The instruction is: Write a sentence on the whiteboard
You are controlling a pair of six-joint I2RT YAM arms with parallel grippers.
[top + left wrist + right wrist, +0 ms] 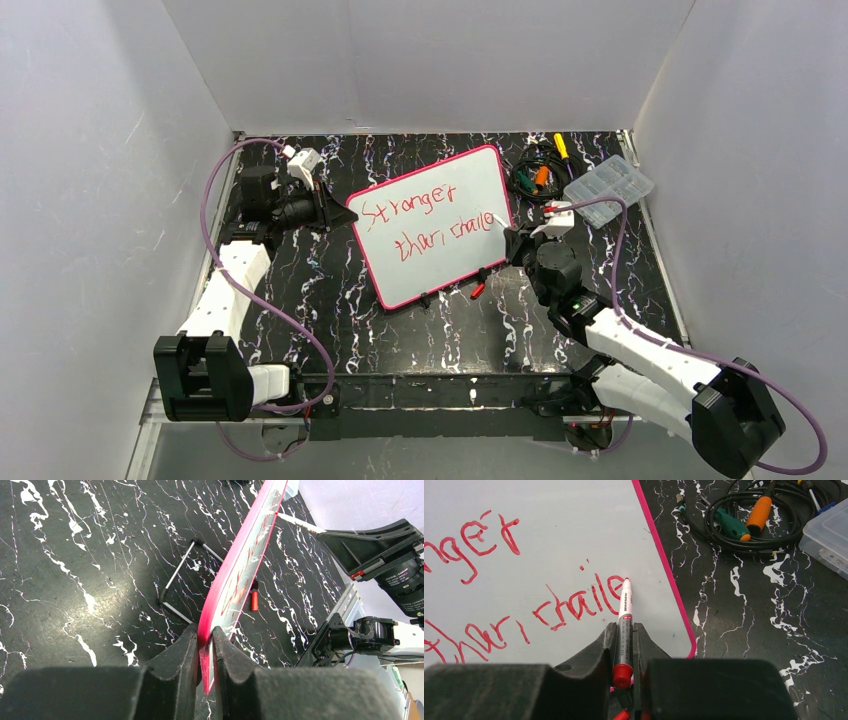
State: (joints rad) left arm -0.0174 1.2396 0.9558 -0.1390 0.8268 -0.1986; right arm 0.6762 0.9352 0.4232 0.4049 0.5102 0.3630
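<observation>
The whiteboard (pixel 440 240) with a pink-red border stands tilted on the black marbled table. The sentence (pixel 425 222) in red reads about "Stronger than, chaile". My left gripper (pixel 345 214) is shut on the board's left edge (pixel 206 641). My right gripper (pixel 512 243) is shut on a red marker (pixel 624 630), and its tip touches the board at the end of the last word (pixel 614 586). In the left wrist view the board (pixel 245 565) shows edge-on, with the marker tip (pixel 295 522) against it.
A clear plastic compartment box (pixel 608 187) sits at the back right. A black cable coil with orange and green screwdrivers (pixel 538 178) lies beside it. A red marker cap (pixel 478 290) lies near the board's front edge. A wire stand (pixel 182 580) props the board.
</observation>
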